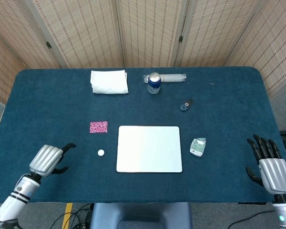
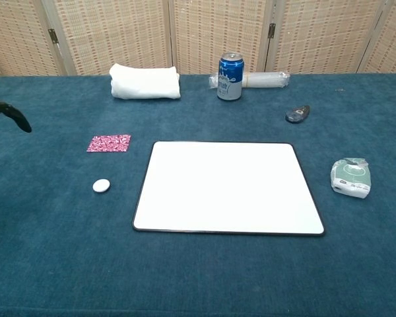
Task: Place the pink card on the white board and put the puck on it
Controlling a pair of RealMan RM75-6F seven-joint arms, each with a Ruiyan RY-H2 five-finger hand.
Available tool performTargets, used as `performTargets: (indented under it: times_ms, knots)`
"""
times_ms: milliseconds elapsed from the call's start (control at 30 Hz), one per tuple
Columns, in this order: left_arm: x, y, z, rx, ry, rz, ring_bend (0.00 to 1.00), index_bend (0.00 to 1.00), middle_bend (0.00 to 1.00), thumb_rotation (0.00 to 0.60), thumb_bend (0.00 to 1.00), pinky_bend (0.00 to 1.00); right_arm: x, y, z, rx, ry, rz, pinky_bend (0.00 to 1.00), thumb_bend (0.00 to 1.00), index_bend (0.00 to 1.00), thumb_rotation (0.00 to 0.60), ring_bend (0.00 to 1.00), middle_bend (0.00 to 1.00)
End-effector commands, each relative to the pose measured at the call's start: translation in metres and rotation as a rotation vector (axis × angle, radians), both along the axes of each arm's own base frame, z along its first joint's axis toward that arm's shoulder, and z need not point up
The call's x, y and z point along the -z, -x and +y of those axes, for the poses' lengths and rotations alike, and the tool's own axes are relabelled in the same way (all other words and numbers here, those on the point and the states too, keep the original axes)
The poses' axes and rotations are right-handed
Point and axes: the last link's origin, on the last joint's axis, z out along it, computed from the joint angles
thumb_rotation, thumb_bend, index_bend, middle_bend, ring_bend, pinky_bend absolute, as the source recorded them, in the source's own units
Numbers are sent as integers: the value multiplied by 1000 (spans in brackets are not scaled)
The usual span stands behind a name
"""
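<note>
The pink patterned card lies flat on the blue cloth, left of the white board. The small white puck sits just in front of the card, near the board's left edge. My left hand hovers over the table's front left, left of the puck. It holds nothing, and only a dark fingertip shows in the chest view. My right hand stays at the front right edge with fingers spread and nothing in it.
A folded white towel, a blue can and a clear plastic sleeve stand along the back. A small dark object and a green-white packet lie right of the board.
</note>
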Motion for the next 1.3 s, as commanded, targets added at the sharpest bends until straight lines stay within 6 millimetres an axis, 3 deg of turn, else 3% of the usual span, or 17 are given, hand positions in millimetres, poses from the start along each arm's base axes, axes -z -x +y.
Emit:
performTargets:
  times_ms: [33, 333, 533, 800, 1300]
  knots:
    - [14, -41, 36, -8, 90, 43, 1000, 276, 1000, 600, 251, 1000, -1, 0, -1, -2, 1, -3, 0, 244, 52, 600, 0, 0]
    - [51, -84, 91, -146, 115, -79, 1000, 265, 1000, 600, 251, 1000, 1, 4, -5, 7, -17, -12, 0, 244, 52, 600, 0, 0]
    - [77, -98, 105, -176, 69, -85, 1000, 276, 1000, 600, 251, 1000, 1, 4, -6, 1, -25, -19, 0, 244, 51, 600, 0, 0]
    - [92, -97, 121, -277, -94, -86, 1000, 331, 1000, 600, 251, 1000, 0, 3, -3, -9, -25, -24, 0, 244, 51, 600, 0, 0]
    - [129, -81, 143, -417, -136, 68, 1000, 329, 1000, 600, 251, 1000, -3, 0, 2, -28, -26, -40, 0, 244, 51, 600, 0, 0]
